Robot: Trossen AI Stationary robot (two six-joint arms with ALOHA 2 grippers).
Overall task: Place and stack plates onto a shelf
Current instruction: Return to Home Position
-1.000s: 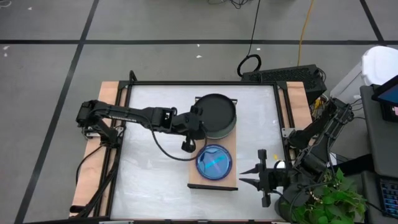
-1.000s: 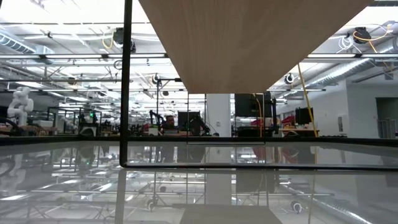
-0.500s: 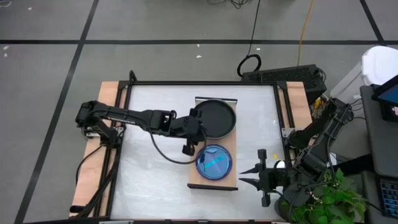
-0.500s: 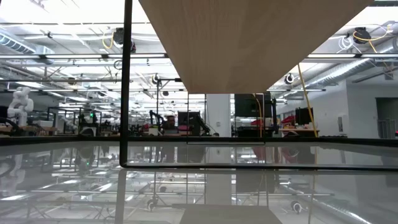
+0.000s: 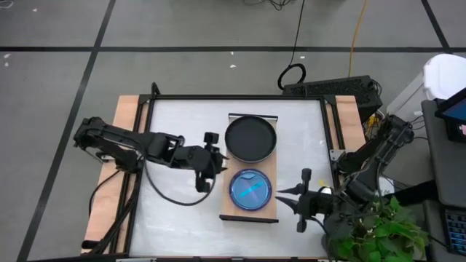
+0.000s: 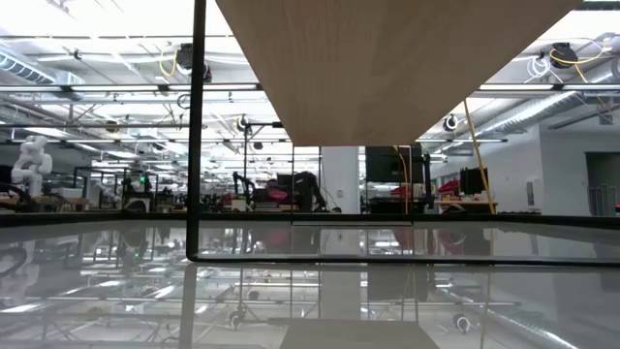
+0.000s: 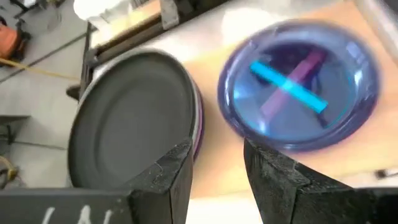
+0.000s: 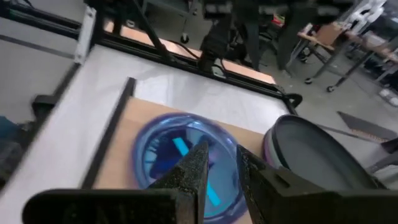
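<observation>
The shelf [image 5: 251,216] is a light-wood board running from the far side of the table to the near side. A black plate [image 5: 250,138] lies flat on its far half, on top of a plate with a purple rim [image 7: 198,127]. A smaller blue plate [image 5: 251,189] lies flat on the near half. My left gripper [image 5: 217,156] is open just left of the shelf, level with the gap between the two plates, and holds nothing. My right gripper [image 5: 280,196] is to the right of the blue plate and points at it, its fingers a little apart and empty.
In the low view, the shelf's underside [image 6: 387,68] and a thin dark frame post [image 6: 199,126] fill the foreground. A potted plant [image 5: 378,233] stands beyond the table's near right corner. White tabletop lies bare to the left and right of the shelf.
My left gripper has opened and let go of the black plate. The plate has settled from a raised tilt to lying flat on the stack. The gripper has then drawn back toward the table's left edge and risen slightly. My right gripper has turned a little in place.
</observation>
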